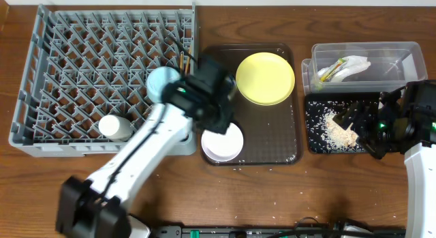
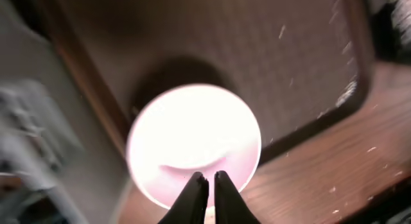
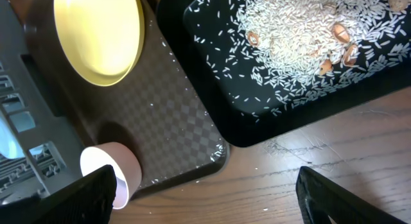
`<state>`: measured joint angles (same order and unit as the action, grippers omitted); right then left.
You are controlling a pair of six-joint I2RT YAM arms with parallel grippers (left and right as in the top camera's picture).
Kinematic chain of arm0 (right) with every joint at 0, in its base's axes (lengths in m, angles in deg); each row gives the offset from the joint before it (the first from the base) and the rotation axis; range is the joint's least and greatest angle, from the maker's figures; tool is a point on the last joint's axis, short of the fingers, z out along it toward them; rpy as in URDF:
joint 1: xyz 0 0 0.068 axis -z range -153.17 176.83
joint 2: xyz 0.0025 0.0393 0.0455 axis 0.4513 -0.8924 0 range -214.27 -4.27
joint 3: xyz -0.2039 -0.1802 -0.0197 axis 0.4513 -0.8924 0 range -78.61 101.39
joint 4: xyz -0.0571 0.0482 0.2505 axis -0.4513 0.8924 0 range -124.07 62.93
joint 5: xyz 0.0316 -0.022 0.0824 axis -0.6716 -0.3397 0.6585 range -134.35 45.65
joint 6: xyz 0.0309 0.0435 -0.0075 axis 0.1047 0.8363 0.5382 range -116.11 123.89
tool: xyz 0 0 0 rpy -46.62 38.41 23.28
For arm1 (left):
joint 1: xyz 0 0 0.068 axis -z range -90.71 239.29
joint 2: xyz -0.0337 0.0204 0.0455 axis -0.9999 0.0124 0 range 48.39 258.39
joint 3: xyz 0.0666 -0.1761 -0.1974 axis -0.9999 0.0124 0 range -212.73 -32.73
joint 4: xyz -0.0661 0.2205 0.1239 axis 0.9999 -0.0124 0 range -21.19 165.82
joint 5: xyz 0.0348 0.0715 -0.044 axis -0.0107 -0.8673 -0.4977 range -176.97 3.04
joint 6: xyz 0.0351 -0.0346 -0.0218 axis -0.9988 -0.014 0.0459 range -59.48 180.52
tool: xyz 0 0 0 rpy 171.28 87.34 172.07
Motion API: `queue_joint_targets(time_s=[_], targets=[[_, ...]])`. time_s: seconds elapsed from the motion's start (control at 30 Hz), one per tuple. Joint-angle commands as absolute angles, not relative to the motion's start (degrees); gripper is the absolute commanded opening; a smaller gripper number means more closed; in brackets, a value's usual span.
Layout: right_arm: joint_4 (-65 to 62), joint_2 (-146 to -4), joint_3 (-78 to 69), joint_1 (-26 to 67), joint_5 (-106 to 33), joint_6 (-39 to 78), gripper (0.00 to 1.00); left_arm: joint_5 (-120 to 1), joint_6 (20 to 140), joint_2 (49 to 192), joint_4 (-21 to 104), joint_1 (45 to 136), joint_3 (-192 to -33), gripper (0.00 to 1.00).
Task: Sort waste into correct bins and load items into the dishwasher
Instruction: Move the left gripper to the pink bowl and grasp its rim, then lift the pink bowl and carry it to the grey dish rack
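Left gripper [image 2: 207,181] closed over the cream-white bowl [image 2: 192,137]; right gripper [image 3: 205,192] spread wide and empty.

Only the left wrist view shows the fingertips nearly together at the bowl's near rim; whether they nip it, I cannot tell. The right wrist view shows fingers far apart above bare wood, beside the black tray [image 3: 212,115] of rice scraps [image 3: 295,31]. Overhead shows the light blue bowl [image 1: 161,80], white cup [image 1: 114,127] and chopsticks [image 1: 184,61] in the dish rack [image 1: 82,47], the yellow plate [image 1: 265,78] on the brown serving tray [image 1: 272,136], and the napkin [image 1: 355,65] and green wrapper [image 1: 330,72] in the clear tub [image 1: 398,57].
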<state>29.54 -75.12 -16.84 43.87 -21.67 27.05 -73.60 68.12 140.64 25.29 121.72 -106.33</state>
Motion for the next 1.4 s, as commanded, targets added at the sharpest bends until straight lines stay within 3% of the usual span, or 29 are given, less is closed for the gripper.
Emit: queue_joint_targets(time_s=[0.0, 0.13, 0.43, 0.7, 0.77, 0.83, 0.87, 1.03, 1.37], targets=[[29.59, -74.88, -16.53, 43.36, -22.08, 26.11, 0.88, -80.44, 73.67, 144.73, 25.64, 124.36, -103.27, 0.08], [29.52, -74.88, -16.53, 43.36, -22.08, 26.11, 0.88, -79.06, 76.12, 149.62, 30.41, 126.94, -101.22, 0.08], [28.8, -74.88, -16.53, 43.36, -22.06, 26.11, 0.87, -60.27, 80.03, 157.91, 48.11, 133.87, -101.72, 0.08], [28.71, -74.88, -16.53, 43.36, -22.04, 26.11, 0.88, -55.7, 79.55, 154.28, 46.06, 133.37, -106.4, 0.08], [28.8, -74.88, -16.53, 43.36, -22.04, 26.11, 0.87, -56.57, 79.48, 152.07, 43.63, 132.16, -106.44, 0.16], [29.04, -74.88, -16.53, 43.36, -22.04, 26.11, 0.88, -58.71, 79.5, 149.95, 40.31, 130.33, -106.44, 0.37], [29.06, -74.88, -16.53, 43.36, -22.06, 26.09, 0.88, -60.42, 79.5, 149.03, 38.43, 129.28, -106.44, 0.42], [29.04, -74.88, -16.53, 43.36, -22.04, 26.11, 0.88, -69.93, 79.13, 148.14, 32.55, 124.43, -105.61, 0.5], [28.98, -74.88, -16.53, 43.36, -22.0, 26.11, 0.88, -70.17, 75.15, 156.31, 36.0, 123.97, -102.68, 0.54]])
